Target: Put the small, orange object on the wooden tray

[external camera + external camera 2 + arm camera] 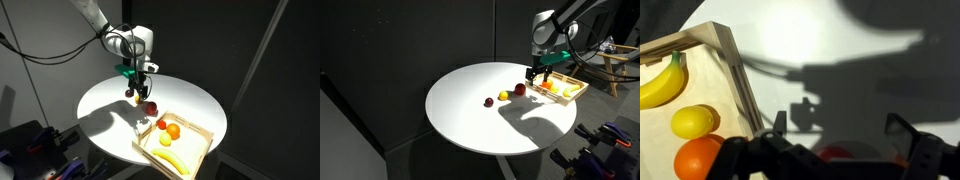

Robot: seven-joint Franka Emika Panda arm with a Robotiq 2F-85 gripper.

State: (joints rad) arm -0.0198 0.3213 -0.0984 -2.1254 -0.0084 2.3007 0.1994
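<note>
Room: dark, with a spotlit round table [105, 105], its white top smooth and matt.
wooden tray [190, 126]: pale square with a low rim, at the table edge; holds a curved banana [176, 160], a lemon [165, 141] and a large orange [174, 130].
small, orange object [162, 124]: tiny ball, apparently just inside the tray corner, beside the large orange.
apple [150, 107]: red, round, on the table.
gripper [134, 95]: jaws spread wide, empty, above the table near the apple.

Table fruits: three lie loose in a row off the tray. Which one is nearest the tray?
The red fruit, biggest of the row, at the end beside the wooden tray; the yellow ball sits mid-row.
</note>
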